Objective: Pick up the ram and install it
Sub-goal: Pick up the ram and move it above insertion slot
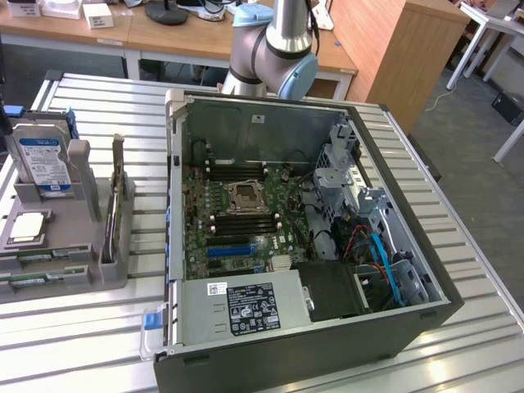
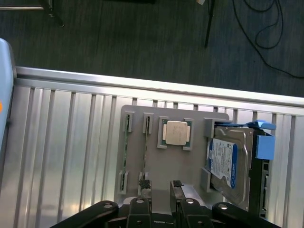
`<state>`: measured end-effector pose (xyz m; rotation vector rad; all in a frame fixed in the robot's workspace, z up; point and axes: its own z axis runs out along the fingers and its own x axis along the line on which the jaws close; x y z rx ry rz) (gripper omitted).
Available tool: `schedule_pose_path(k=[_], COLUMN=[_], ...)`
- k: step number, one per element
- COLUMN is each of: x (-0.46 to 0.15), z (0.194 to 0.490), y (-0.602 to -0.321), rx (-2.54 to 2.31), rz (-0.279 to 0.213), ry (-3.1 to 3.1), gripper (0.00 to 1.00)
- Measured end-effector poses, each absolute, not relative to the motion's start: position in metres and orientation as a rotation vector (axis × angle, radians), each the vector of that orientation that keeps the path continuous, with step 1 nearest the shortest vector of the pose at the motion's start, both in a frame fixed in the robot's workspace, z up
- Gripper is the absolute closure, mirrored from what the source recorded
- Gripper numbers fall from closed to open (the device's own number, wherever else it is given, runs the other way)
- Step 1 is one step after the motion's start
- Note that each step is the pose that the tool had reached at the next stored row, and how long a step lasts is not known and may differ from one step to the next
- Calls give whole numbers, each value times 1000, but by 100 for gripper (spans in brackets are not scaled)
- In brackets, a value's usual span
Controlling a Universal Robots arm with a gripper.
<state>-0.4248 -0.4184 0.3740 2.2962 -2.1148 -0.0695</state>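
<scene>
Two ram sticks stand on edge in slots of a grey holder: one ram stick near the holder's edge, a second ram stick beside it. In the exterior view the ram lies at the holder's near end, on that view's left. My gripper is open, high above the holder, with nothing between its black fingertips; they sit over the end of the second stick. The motherboard in the open PC case has black memory slots beside the CPU socket.
The holder also carries a square silver CPU chip and a hard drive with a blue-white label. The computer case has tall walls, a power supply and drive cages. A ribbed metal table lies underneath, with desks behind it.
</scene>
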Motion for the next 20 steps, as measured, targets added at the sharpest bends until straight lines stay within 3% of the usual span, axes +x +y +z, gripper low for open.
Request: schedule_pose_path(k=[20], x=[-425], z=[363], y=[-418], rx=[2297], rz=[-70], ry=[-2115], gripper=[70])
